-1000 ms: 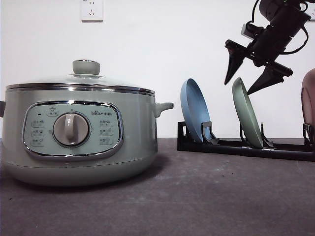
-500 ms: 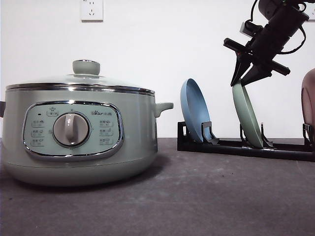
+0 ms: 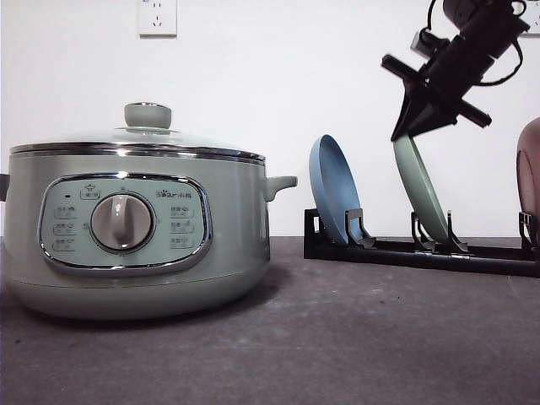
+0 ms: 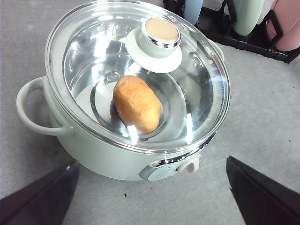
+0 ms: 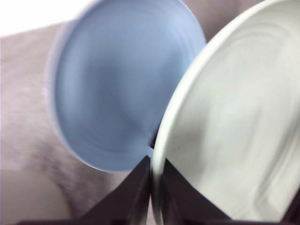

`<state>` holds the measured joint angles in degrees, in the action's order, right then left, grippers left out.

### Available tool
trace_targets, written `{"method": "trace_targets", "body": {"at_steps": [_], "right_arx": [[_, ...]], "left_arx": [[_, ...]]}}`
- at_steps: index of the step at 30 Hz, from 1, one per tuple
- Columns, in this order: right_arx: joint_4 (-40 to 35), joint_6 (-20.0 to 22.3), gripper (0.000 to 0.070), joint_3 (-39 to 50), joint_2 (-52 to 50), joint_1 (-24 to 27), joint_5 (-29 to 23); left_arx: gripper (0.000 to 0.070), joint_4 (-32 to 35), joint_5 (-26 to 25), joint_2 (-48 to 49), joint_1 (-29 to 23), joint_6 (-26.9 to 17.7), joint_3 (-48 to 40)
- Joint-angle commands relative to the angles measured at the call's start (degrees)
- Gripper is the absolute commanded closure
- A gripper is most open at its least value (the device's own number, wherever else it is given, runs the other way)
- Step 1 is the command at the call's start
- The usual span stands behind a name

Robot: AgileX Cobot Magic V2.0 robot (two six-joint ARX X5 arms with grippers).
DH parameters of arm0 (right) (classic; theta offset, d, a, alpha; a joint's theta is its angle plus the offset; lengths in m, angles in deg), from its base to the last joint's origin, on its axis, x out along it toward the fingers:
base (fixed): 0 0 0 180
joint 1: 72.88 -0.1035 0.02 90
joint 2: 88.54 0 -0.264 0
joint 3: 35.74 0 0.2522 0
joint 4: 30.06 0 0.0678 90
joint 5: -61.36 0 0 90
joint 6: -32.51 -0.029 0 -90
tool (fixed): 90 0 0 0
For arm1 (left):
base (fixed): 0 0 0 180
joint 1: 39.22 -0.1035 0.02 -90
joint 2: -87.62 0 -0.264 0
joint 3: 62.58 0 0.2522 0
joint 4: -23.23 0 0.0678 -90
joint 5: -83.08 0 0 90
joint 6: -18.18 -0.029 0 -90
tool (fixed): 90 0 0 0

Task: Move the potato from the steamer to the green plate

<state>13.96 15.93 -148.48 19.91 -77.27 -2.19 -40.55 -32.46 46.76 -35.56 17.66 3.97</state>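
Note:
The potato (image 4: 137,104) lies inside the steamer (image 3: 135,228) under its closed glass lid (image 4: 140,70). In the left wrist view my left gripper (image 4: 152,164) hovers open above the steamer's front, with one finger on each side of it. The green plate (image 3: 422,194) stands on edge in the black rack (image 3: 422,251). My right gripper (image 3: 407,131) is shut on the plate's top rim. The right wrist view shows both fingers (image 5: 131,197) pinching that rim of the green plate (image 5: 234,117).
A blue plate (image 3: 333,194) stands in the rack just left of the green one, close beside it (image 5: 117,84). A pink plate (image 3: 530,177) stands at the rack's right end. Bare grey table lies in front of the rack and right of the steamer.
My right gripper went from open around the green plate's top rim to closed on it. The plate has since shifted slightly up and to the left. The steamer has not moved.

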Motion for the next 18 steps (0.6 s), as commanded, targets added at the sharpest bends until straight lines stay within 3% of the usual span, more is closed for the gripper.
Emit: {"method": "trace_targets", "body": {"at_steps": [1, 10, 18], "right_arx": [[-0.92, -0.29, 0.0692, -3.23, -0.98, -0.23, 1.48], [3.64, 1.17, 0.0692, -10.27, -4.86, -2.01, 2.68], [17.39, 11.51, 0.0693, -12.7, -11.74, -6.89, -1.45]], "left_arx": [[0.0063, 0.34, -0.37, -0.31, 0.15, -0.33, 1.25], [0.0063, 0.6, -0.37, -0.31, 0.15, -0.35, 1.25], [0.0063, 1.27, -0.37, -0.31, 0.15, -0.33, 1.25]]}}
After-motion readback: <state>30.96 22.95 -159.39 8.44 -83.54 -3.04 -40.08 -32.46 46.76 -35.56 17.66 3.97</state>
